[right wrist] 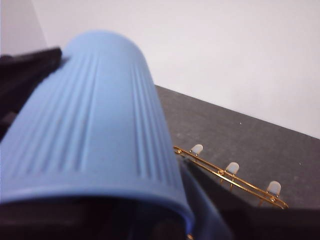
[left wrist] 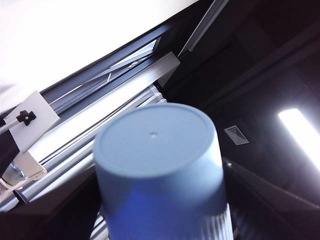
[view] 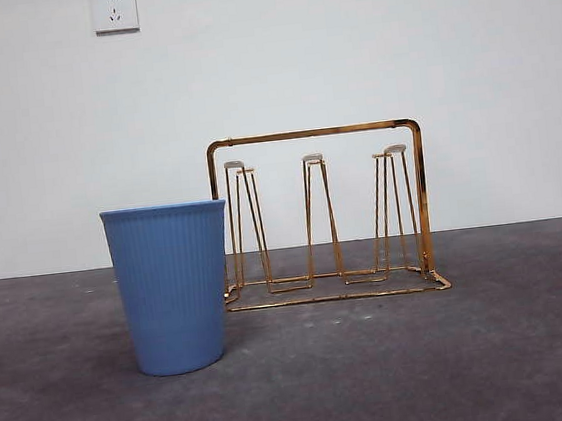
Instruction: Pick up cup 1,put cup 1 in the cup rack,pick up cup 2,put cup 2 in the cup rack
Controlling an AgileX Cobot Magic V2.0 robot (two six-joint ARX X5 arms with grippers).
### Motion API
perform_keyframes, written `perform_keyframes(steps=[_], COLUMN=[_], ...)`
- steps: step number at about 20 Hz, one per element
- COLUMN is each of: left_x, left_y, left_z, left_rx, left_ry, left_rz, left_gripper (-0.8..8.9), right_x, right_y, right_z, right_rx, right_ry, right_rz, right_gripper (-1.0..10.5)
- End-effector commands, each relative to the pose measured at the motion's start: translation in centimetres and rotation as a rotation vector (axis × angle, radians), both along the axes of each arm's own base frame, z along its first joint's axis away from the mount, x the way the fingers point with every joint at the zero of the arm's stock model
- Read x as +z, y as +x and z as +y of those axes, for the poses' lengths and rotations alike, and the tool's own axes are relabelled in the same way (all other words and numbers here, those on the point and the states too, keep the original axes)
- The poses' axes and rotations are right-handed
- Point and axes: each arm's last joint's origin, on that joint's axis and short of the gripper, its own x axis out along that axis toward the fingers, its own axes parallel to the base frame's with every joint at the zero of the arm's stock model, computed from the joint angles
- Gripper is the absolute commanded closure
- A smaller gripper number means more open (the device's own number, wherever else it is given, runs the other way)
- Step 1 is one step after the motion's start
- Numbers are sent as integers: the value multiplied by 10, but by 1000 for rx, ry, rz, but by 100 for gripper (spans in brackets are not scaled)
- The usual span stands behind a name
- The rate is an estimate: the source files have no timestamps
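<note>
grey tabletop, white wall: a blue cup (view: 171,287) stands upright just left of the gold rack (view: 313,134). a second cup (left wrist: 155,145) fills the left claw's view; that claw holds it. the right claw (right wrist: 120,150) is at the same second cup (right wrist: 100,100), lying sideways above the rack's prongs.

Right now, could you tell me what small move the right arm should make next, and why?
Probably open the right gripper and back it away. The left gripper holds a blue cup above the rack, and the front view shows the white-tipped prongs all bare.
</note>
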Motion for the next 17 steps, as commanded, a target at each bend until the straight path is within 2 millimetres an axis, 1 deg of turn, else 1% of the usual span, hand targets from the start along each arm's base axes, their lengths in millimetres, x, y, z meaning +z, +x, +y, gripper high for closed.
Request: perform_keyframes(steps=[1, 6, 11, 14, 17], left_x=[2, 2, 2, -1, -6], left_y=[-3, 1, 7, 11, 14], left_z=[-1, 3, 9, 11, 8], left_rx=[-5, 13, 23, 53, 100], left_ry=[4, 6, 16, 51, 131], left_rz=[-56, -56, -65, -71, -93], left_gripper=[821, 821, 820, 820, 819], right_x=[-3, -1, -2, -5, -9], right_y=[-1, -11, -29, -42, -54], right_z=[-1, -11, -27, -39, -51], right_rx=[-12, -32, -72, -97, -128], right_ry=[-12, -19, -56, -92, -140], right_rz=[17, 17, 42, 70, 106], right_gripper=[752, 751, 752, 752, 752])
